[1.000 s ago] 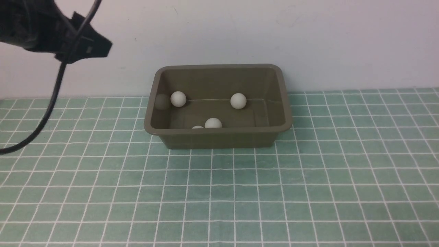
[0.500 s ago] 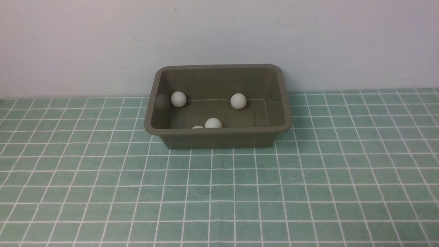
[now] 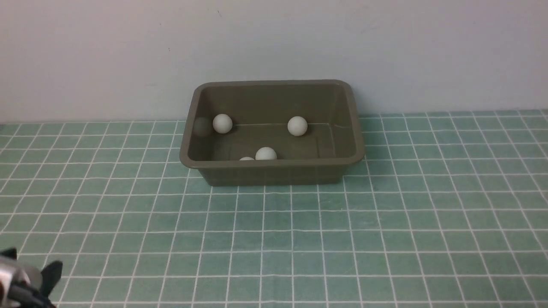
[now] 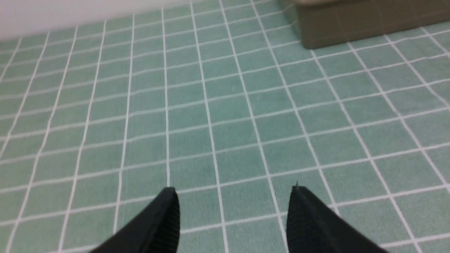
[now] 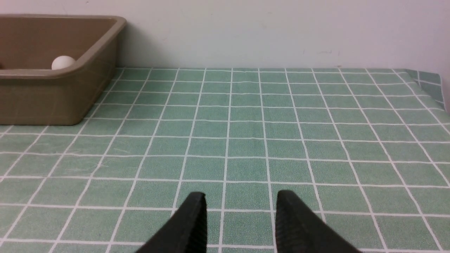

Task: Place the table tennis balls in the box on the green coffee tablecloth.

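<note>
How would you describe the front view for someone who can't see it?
Four white balls sit in a brown tub on a green checked cloth. The left gripper shows partly at the near left corner.

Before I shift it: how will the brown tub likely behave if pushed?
The tub looks stiff, its flared rim holding shape. Its base is narrower than its rim, so a high push might tip it. The loose, round balls inside would probably roll.

Left gripper [image 4: 235, 189]: fingers parted, nothing between them; part of it enters the front view's near left corner. Right gripper [image 5: 242, 193]: fingers likewise apart, nothing held, lying outside the front view. The right arm is hidden from sight.
</note>
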`<state>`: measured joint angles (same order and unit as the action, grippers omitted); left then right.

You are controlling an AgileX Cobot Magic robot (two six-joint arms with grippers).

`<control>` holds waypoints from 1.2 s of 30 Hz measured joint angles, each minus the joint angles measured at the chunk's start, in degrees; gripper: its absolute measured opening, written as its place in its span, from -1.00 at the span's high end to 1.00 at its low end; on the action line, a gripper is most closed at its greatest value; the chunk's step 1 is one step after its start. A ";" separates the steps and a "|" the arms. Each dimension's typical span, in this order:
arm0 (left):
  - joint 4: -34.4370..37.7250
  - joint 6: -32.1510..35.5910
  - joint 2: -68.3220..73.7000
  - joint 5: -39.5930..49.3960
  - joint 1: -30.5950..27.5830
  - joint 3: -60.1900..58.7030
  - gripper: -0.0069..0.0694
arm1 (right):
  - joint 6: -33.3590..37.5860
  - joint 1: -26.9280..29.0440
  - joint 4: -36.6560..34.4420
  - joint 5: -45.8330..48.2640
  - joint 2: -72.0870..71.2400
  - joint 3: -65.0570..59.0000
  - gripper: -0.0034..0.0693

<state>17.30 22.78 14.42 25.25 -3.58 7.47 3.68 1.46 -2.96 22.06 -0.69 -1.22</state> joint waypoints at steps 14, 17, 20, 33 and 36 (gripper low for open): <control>-1.18 -2.00 -10.51 -0.10 -3.66 -5.27 -0.16 | 0.00 0.00 0.00 0.00 0.00 0.00 0.19; -2.19 -2.44 -11.44 0.04 -3.66 -5.27 -0.16 | 0.00 0.00 0.00 0.00 0.00 0.00 0.19; -3.77 -4.25 -13.42 0.42 -3.66 -5.34 -0.16 | 0.00 0.00 0.00 0.00 0.00 0.00 0.19; -4.27 -8.69 -15.06 -0.97 -4.26 -8.53 -0.16 | 0.00 0.00 0.00 0.00 0.00 0.00 0.19; -4.24 -8.99 -15.06 -1.19 -4.26 -8.60 -0.16 | 0.00 0.00 -0.05 0.00 0.00 0.00 0.19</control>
<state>13.06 13.78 -0.64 24.06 -7.84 -1.12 3.68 1.46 -3.00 22.06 -0.69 -1.22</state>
